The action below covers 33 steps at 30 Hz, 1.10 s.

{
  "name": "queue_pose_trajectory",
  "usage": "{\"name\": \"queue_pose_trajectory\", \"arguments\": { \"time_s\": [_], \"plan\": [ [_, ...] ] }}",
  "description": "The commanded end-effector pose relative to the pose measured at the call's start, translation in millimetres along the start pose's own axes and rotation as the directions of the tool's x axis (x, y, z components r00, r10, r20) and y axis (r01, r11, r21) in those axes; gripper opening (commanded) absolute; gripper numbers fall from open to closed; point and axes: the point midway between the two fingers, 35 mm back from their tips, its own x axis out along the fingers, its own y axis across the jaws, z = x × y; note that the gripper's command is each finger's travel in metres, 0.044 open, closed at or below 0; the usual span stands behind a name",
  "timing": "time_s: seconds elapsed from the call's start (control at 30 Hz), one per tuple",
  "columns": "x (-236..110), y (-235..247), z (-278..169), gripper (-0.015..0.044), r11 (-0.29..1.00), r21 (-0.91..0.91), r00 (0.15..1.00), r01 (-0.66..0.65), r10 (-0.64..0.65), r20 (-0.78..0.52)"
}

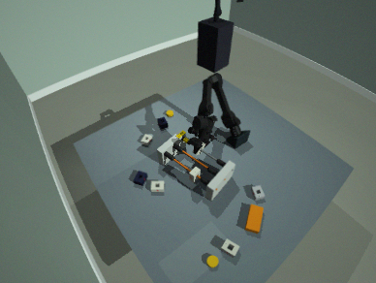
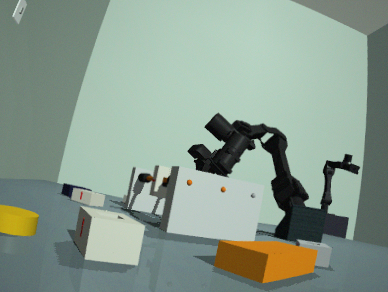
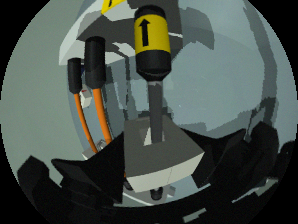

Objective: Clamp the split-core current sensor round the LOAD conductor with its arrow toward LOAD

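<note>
My gripper (image 1: 199, 147) (image 3: 148, 132) is shut on the light grey current sensor (image 3: 138, 156), one dark finger on each side. The sensor surrounds the grey conductor (image 3: 156, 102) (image 1: 211, 156), which passes through its opening. Its two halves look brought together, with a fine seam on the near face; whether it is latched cannot be told. A yellow sleeve with a black arrow (image 3: 161, 35) is on the black end of this conductor, the arrow pointing away from the sensor. No arrow on the sensor and no LOAD lettering can be made out. The fingertips are hidden in the exterior view.
Two orange conductors (image 1: 195, 159) (image 3: 101, 112) run beside the grey one between white end plates (image 1: 221, 180) (image 2: 212, 210). A white block (image 1: 195, 173) sits on one. An orange block (image 1: 255, 218) (image 2: 265, 260), white and dark blocks and yellow discs lie around the rack.
</note>
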Motion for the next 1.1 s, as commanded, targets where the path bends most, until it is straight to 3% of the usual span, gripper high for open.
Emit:
{"name": "queue_pose_trajectory", "arguments": {
  "time_s": [0.0,0.13,0.47,0.73,1.07],
  "plan": [
    [0.1,2.6,0.5,0.0000,0.996,0.009,0.996,0.086,-0.086,-0.004],
    [-0.5,1.8,1.2,0.0000,0.979,0.010,0.979,0.204,-0.204,0.000],
    [-0.2,2.1,1.2,0.0000,0.973,0.009,0.973,0.230,-0.230,-0.002],
    [1.6,4.6,1.6,0.0000,0.894,0.009,0.894,0.448,-0.448,-0.009],
    [1.8,4.6,1.6,0.0000,0.881,0.008,0.881,0.472,-0.472,-0.011]
  ]
}}
